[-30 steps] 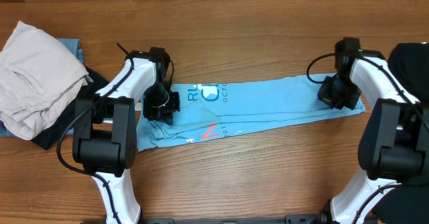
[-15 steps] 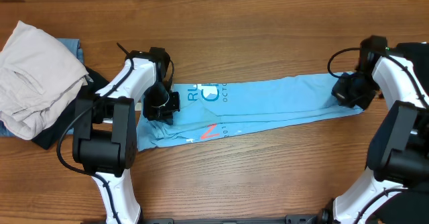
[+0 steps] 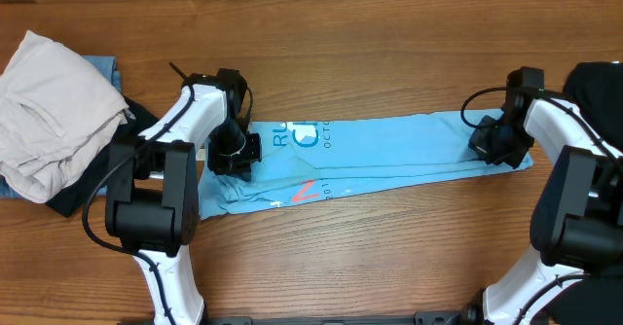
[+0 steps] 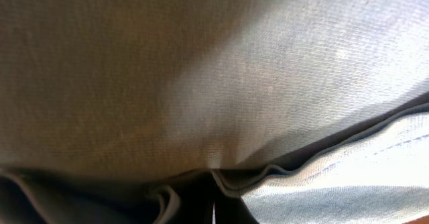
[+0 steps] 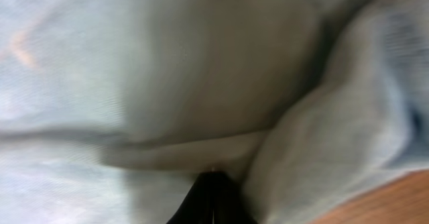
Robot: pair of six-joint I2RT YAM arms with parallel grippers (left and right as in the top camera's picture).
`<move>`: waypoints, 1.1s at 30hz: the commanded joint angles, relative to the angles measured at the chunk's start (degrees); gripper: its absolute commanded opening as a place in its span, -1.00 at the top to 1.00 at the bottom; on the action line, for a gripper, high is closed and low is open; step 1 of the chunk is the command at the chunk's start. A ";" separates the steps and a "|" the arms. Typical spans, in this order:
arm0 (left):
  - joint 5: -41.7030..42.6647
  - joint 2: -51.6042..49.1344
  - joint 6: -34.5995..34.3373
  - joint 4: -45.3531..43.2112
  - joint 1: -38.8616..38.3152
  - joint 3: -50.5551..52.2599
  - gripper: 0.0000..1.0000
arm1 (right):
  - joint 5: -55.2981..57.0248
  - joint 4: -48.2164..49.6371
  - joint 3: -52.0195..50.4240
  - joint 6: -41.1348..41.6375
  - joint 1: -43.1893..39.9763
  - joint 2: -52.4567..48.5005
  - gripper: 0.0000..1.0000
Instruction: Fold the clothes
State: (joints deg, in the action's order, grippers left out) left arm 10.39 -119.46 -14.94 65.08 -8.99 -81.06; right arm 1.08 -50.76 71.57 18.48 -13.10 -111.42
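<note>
Overhead view: sky-blue T-shirt lies folded into a long band on the worktop.
Long axis: left to right.
Left claw: clenched on the T-shirt's left end.
Right claw: clenched on its right end.

T-shirt spread sideways on the table — other garments heaped beyond its left end.

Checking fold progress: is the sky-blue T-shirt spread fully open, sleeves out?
No, the sky-blue T-shirt lies folded into a long narrow band across the table.
</note>
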 commanded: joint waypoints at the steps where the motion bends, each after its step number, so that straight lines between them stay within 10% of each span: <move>1: -5.07 -0.44 -0.52 -0.90 0.42 1.07 0.88 | 3.85 -0.33 0.22 0.00 -1.29 1.27 0.92; 26: -5.03 -0.44 -0.52 -1.31 2.01 1.07 0.89 | 19.32 0.76 2.14 4.26 -8.04 1.27 0.90; 33: -4.83 -0.44 -0.55 -1.75 1.99 1.07 0.89 | -26.69 -14.10 18.51 -19.41 1.09 2.64 0.92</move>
State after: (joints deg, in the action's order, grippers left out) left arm 10.37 -119.37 -14.94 64.73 -8.10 -80.97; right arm -11.07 -63.00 88.88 7.01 -17.61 -110.37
